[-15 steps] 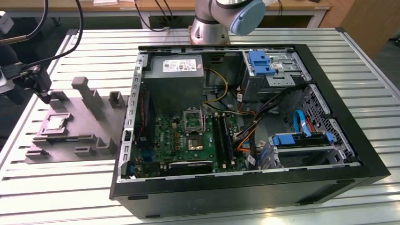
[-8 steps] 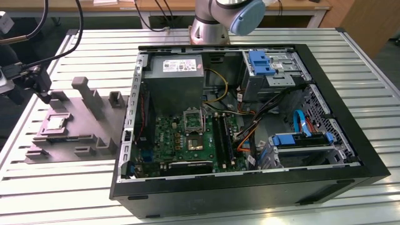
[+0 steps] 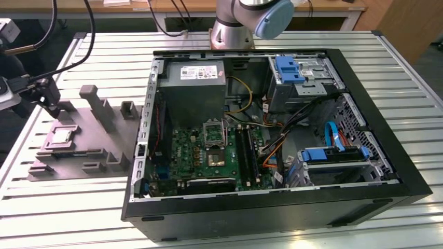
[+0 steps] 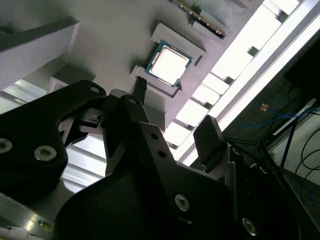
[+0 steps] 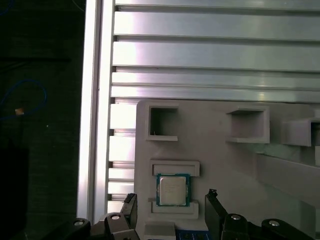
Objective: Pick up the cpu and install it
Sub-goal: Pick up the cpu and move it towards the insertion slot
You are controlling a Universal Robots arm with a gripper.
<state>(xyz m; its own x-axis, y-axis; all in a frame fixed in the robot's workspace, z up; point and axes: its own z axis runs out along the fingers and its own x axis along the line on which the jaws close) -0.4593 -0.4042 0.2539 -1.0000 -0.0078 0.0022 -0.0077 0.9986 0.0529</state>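
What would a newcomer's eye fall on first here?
The open PC case takes up the middle of the exterior view, its motherboard exposed. On that view's left, the gripper hangs over a grey tray. The silvery cpu lies in a recess there, with the jaws open and not touching it.

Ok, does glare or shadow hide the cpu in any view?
Second wrist view: glare bleaches the cpu top and the table slats; first wrist view: cpu evenly lit, area beyond the slats black; exterior view: even light, no harsh shadows on the tray.
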